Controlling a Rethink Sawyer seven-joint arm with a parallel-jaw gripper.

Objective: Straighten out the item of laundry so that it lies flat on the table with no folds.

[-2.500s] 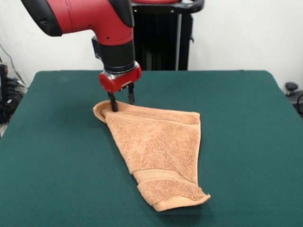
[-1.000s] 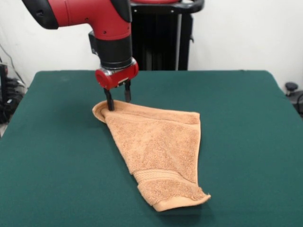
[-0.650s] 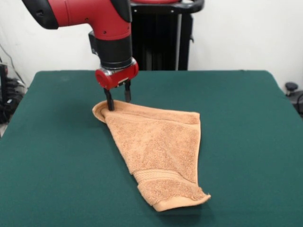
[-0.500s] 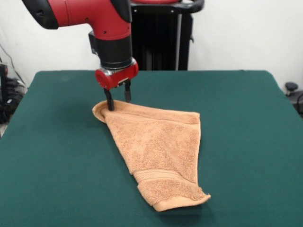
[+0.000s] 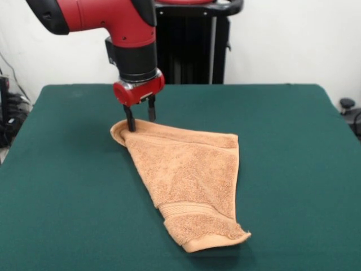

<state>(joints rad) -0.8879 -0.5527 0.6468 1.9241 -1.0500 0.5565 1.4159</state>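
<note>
The orange-tan towel (image 5: 189, 178) lies folded on the dark green table (image 5: 293, 169) in a roughly triangular shape. Its woven band and hemmed end (image 5: 206, 228) point toward the near edge, and a rolled corner (image 5: 120, 132) lies at the far left. My gripper (image 5: 141, 121) hangs from the red arm right over that rolled corner. Its two black fingers stand apart. The fingertip on the picture's left reaches the towel's folded edge; the other is just above the cloth. The towel is not lifted.
The robot's black pedestal (image 5: 192, 45) stands behind the table's far edge. Cables and dark gear (image 5: 10, 116) sit off the table's left side, and a small black object (image 5: 347, 104) sits off its right side.
Since 2.5 s ago my gripper has risen a little and shifted slightly left above the towel's corner. Over the last second nothing has moved. The towel keeps its shape.
</note>
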